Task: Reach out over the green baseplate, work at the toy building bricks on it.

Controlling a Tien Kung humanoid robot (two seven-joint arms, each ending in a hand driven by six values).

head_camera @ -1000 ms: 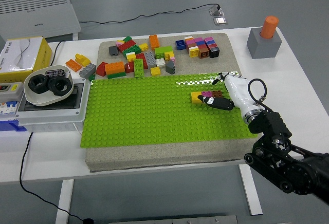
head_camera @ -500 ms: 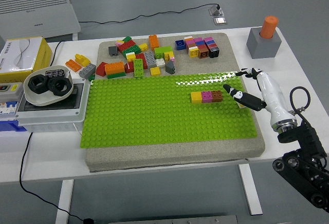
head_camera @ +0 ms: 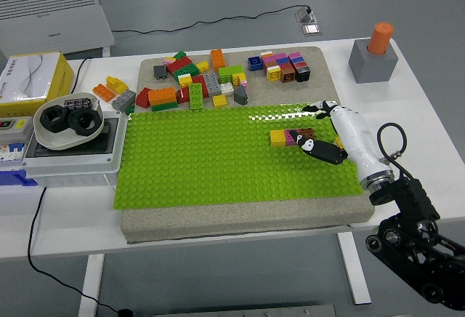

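A green baseplate [head_camera: 218, 157] lies on a beige mat [head_camera: 240, 219]. On its right part stands a short row of bricks: yellow [head_camera: 277, 137], pink [head_camera: 291, 138] and brown [head_camera: 307, 133]. My right hand [head_camera: 308, 126] reaches in from the lower right and hovers at the row's brown end. Its black thumb tip [head_camera: 306, 145] lies against the front of the pink brick. The other fingers [head_camera: 320, 107] are spread behind it and hold nothing. My left arm is out of view.
Several loose bricks [head_camera: 211, 81] lie on the mat behind the baseplate. A grey block with an orange cylinder [head_camera: 373, 59] stands at the far right. A white bowl with black rings [head_camera: 67, 121] sits on a grey box at the left, by a yellow box [head_camera: 29, 77].
My right hand drew back to the right, off the brick row, then came back left to the row's brown end. The three bricks have not moved.
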